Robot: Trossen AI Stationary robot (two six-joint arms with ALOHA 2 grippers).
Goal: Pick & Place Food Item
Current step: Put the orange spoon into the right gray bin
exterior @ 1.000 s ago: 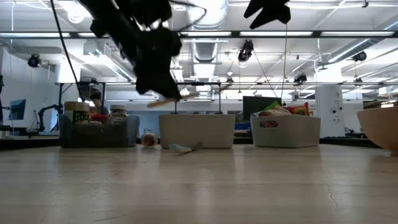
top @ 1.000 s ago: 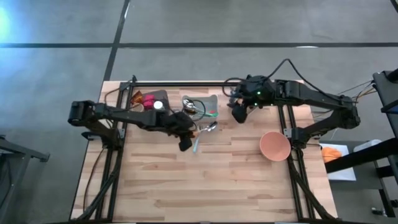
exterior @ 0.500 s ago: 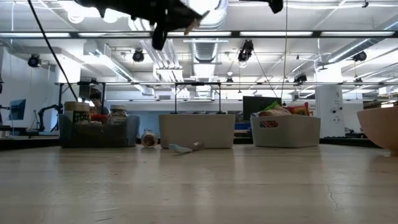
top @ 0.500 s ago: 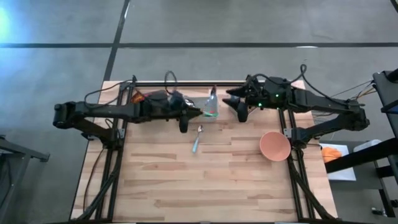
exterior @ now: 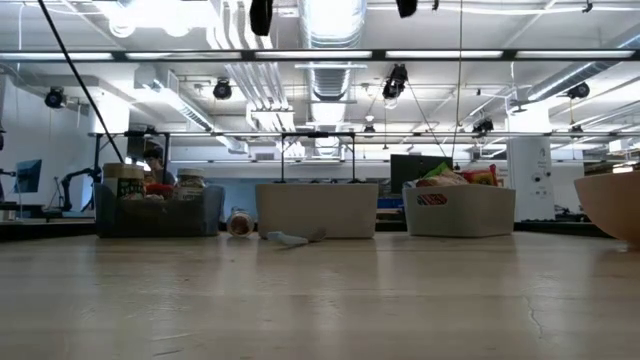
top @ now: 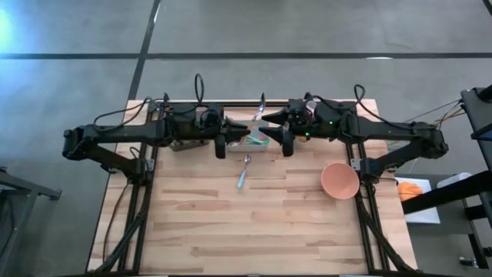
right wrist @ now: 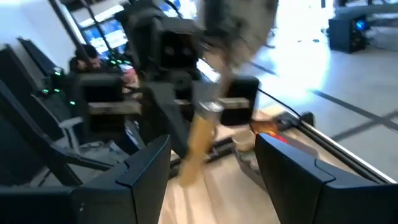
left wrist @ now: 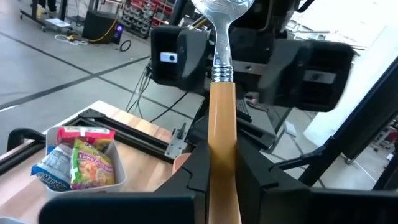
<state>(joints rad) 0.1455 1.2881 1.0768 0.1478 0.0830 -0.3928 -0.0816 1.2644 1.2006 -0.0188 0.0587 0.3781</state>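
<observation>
Looking for food, you find only the snack packets [left wrist: 78, 165], packed in a pale bin [left wrist: 118, 177] at the back edge of the bench [top: 254, 223]. Nothing touches them. What is actually in hand is a wooden-handled spoon [left wrist: 222, 118]. The left arm [top: 138, 137] has its jaws closed on the handle and carries the spoon high over the back of the bench, metal bowl end pointing away from the wrist.

The right arm [top: 384, 127] faces it from the other side, nearly nose to nose. Its jaws stand apart with nothing between them, the spoon's handle just ahead of them.

This looks to me like a hand-over of the utensil, or a pause before scooping, not the pick of a food item itself. The next move probably calls for lining up the open right jaws squarely on the handle before the left lets go.

A second spoon [top: 244, 171] lies flat mid-bench. A pink bowl [top: 339, 180] sits well apart near the right edge.

From above, both arms cover much of the bins, so you can see only some of what is in them. The right wrist view is smeared. The low view shows only the tips of both arms at its top edge.
</observation>
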